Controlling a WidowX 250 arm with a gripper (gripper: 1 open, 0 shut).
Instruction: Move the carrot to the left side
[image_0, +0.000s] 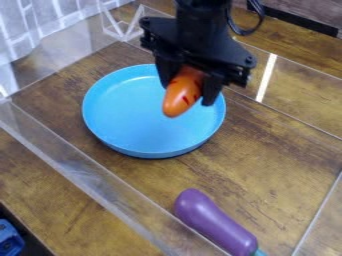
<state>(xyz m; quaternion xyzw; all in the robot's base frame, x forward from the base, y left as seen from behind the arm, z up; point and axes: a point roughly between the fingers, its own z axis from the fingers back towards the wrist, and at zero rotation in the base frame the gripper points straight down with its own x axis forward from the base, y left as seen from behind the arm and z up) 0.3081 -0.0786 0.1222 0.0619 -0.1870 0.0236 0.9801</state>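
The orange carrot (181, 96) hangs tip-down above the right part of the blue bowl (120, 125), clear of its floor. My black gripper (191, 80) comes down from the top and is shut on the carrot's upper end, hiding its leafy top. The carrot's tapered tip points down and left over the bowl's inside.
A purple toy eggplant (218, 223) lies on the wooden table at the bottom right. Clear plastic walls (80, 170) fence the work area at the front and the left. A shiny strip (261, 82) stands just right of the gripper.
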